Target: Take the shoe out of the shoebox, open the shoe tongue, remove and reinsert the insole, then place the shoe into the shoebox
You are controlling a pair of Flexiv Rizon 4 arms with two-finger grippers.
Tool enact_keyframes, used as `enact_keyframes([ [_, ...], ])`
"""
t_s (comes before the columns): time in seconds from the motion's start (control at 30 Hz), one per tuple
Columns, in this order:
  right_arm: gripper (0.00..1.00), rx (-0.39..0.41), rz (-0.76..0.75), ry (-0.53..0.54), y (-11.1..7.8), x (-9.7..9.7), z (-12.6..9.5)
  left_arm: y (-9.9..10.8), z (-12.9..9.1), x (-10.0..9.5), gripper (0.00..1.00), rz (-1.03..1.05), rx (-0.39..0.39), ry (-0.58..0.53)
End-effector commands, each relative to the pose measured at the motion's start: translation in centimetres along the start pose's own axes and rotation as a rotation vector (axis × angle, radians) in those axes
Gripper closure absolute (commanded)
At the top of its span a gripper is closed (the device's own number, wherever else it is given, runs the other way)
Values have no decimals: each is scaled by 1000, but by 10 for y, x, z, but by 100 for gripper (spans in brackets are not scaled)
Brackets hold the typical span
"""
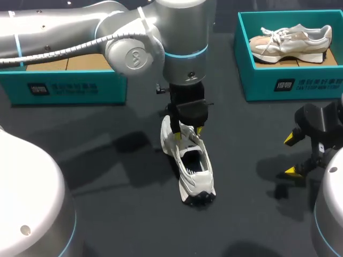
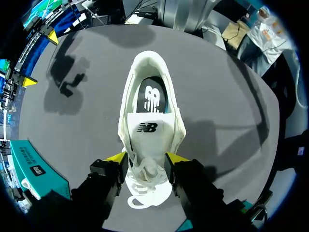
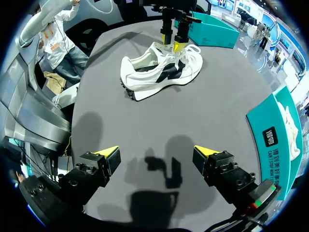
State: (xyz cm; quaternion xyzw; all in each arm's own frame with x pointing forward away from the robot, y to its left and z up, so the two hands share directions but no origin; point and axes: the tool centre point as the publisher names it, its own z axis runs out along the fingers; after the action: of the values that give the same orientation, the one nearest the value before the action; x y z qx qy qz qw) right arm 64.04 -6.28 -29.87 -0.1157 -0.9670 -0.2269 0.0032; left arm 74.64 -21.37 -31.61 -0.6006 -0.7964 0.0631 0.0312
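head view — left pincer (image 1: pixel 187 130) on shoe (image 1: pixel 196 172)

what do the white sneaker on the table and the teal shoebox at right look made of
White sneaker: probably mesh and synthetic leather, matte, with black side panels; the studded sole looks rubbery. Teal shoebox: likely printed cardboard, matte, thin straight walls.

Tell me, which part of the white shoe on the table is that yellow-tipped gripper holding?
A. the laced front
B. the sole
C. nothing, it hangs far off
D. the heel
A: the fingers of the left gripper sit on either side of the laced front of the white shoe, while the heel end lies free ahead of them.
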Motion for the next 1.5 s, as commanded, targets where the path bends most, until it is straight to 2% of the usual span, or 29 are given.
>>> enact_keyframes([
  [0.03, 0, 1, 0, -4, -1, 2, 0, 1, -12, 7, 54, 3, 8, -14],
  [0.2, 0, 1, 0, -4, -1, 2, 0, -6, -20, 7, 58, 20, 37, -28],
  [0.33, 0, 1, 0, -4, -1, 2, 0, -9, -23, 6, 64, 24, 20, -24],
  [0.43, 0, 1, 0, -4, -1, 2, 0, 1, -31, 5, 64, 14, 13, -23],
  [0.57, 0, 1, 0, -4, -1, 2, 0, 12, -40, 6, 67, 7, 49, -34],
  [0.63, 0, 1, 0, -4, -1, 2, 0, 10, -41, 7, 69, 15, 66, -40],
  [0.87, 0, 1, 0, -4, -1, 2, 0, -15, -27, 8, 87, 39, 91, -40],
  [1.13, 0, 1, 0, -4, -1, 2, 0, -35, -3, 11, 89, 65, 118, -39],
  [1.4, 0, 1, 0, -4, -1, 2, 0, -42, 30, 7, 82, 62, 129, -22],
  [1.5, 0, 1, 0, -4, -1, 2, 0, -45, 35, 6, 81, 64, 148, -19],
])
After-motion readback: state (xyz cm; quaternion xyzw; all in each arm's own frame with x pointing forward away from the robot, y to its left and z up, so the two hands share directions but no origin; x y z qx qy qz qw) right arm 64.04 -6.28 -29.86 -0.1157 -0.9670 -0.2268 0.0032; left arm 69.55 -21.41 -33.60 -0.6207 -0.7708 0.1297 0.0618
